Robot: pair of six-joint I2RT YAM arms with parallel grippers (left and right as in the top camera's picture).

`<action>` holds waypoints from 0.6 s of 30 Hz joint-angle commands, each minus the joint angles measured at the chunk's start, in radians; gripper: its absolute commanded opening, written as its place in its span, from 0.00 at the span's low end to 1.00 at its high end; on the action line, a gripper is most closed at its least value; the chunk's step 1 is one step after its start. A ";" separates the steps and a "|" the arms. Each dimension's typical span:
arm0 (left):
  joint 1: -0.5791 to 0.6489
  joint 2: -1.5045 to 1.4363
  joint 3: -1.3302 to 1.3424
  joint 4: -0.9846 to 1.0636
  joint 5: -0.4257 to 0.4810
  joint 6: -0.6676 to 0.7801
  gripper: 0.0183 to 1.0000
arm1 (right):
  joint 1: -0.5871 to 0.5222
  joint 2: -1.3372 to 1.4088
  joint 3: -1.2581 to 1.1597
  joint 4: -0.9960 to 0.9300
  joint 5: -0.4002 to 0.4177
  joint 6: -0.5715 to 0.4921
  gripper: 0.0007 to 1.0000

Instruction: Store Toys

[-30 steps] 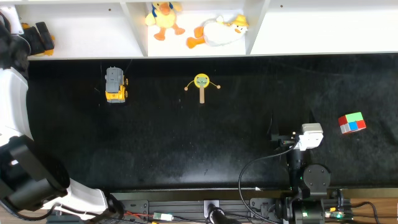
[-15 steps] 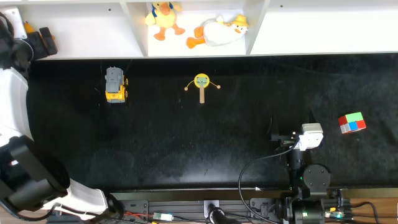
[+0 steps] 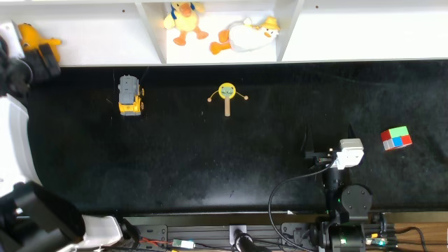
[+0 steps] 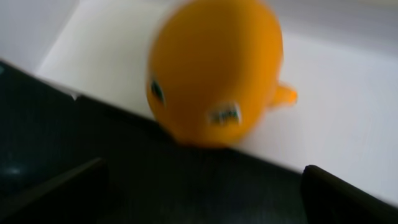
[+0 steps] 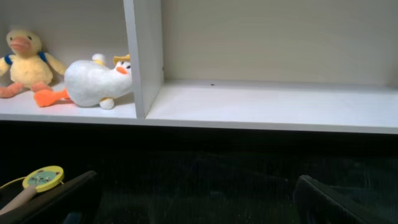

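Note:
An orange rounded toy (image 4: 214, 71) sits at the front lip of the white shelf's left compartment (image 3: 98, 42); from above the orange toy (image 3: 31, 32) lies at the far left. My left gripper (image 4: 204, 167) is open just in front of it, over the black mat, holding nothing; in the top view the left gripper (image 3: 43, 61) is by the shelf edge. On the mat lie a yellow-grey truck (image 3: 130, 94), a rattle drum (image 3: 227, 92) and a colour cube (image 3: 396, 138). My right gripper (image 5: 196, 177) stands open and empty, raised at the right.
A yellow duck plush (image 3: 184, 17) and a white duck plush (image 3: 245, 35) lie in the middle compartment. The right compartment (image 5: 273, 102) holds nothing. A divider wall (image 5: 144, 59) separates them. The black mat (image 3: 231, 161) is bare between the toys.
My left gripper has drawn back from the left compartment toward the mat, leaving the orange toy on the shelf. The right arm has not moved.

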 commanded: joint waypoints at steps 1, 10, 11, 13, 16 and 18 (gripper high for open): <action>0.000 -0.136 -0.153 0.001 0.008 0.000 1.00 | -0.003 -0.006 -0.013 0.005 -0.006 0.005 1.00; -0.007 -0.441 -0.467 -0.120 0.080 -0.034 1.00 | -0.003 -0.006 -0.013 0.005 -0.006 0.005 1.00; -0.015 -0.460 -0.479 -0.137 0.085 -0.034 1.00 | -0.003 -0.006 -0.013 0.005 -0.006 0.005 1.00; -0.050 -0.497 -0.501 -0.166 0.093 -0.034 1.00 | -0.003 -0.006 -0.013 0.005 -0.006 0.005 1.00; -0.120 -0.507 -0.512 -0.200 0.090 -0.034 1.00 | -0.003 -0.006 -0.013 0.005 -0.006 0.005 1.00; -0.177 -0.489 -0.513 -0.208 0.089 -0.034 1.00 | -0.003 -0.006 -0.013 0.005 -0.006 0.005 1.00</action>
